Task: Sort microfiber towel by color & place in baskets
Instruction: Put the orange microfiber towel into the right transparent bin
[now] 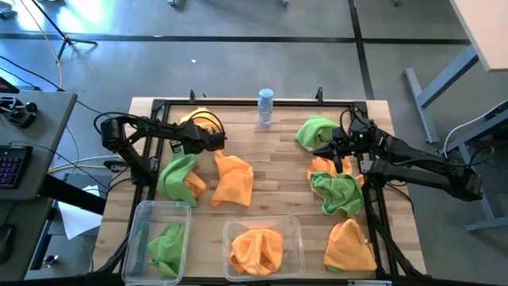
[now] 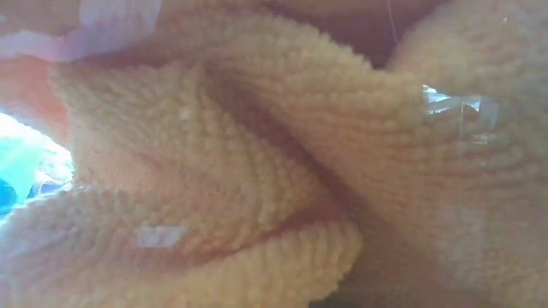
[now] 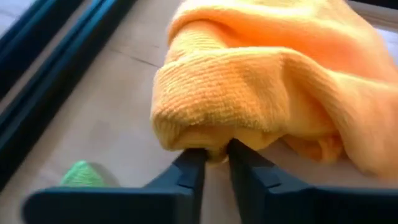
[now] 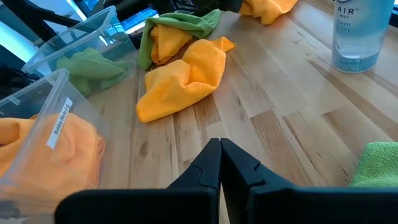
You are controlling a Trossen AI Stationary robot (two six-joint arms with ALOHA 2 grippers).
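My left gripper (image 1: 209,137) (image 3: 214,155) is over the far-left part of the table, shut on an orange microfiber towel (image 3: 261,81) (image 1: 198,120). My right gripper (image 1: 332,151) (image 4: 219,146) hangs shut and empty over bare wood beside a green towel (image 1: 317,131) (image 4: 379,163). More towels lie loose: an orange one (image 1: 233,179) (image 4: 183,78), a green-and-orange heap (image 1: 179,178), and orange (image 1: 324,166), green (image 1: 338,195) and orange (image 1: 349,246) ones on the right. The narrow basket (image 1: 143,216) holds a green towel, the wider basket (image 1: 294,226) orange ones. My left gripper pinches a small fold at the lower edge of the orange towel (image 3: 216,151) between its two fingertips (image 3: 189,163). The bulk of the towel bunches up beyond the fingers. How many layers are pinched, I cannot tell.
A clear bottle (image 1: 265,107) (image 4: 359,34) stands at the far edge. A black frame rail (image 1: 238,102) runs round the tabletop. Bare wood (image 1: 278,155) lies in the middle between the arms. An orange towel (image 2: 257,154) right against the lens fills the low view.
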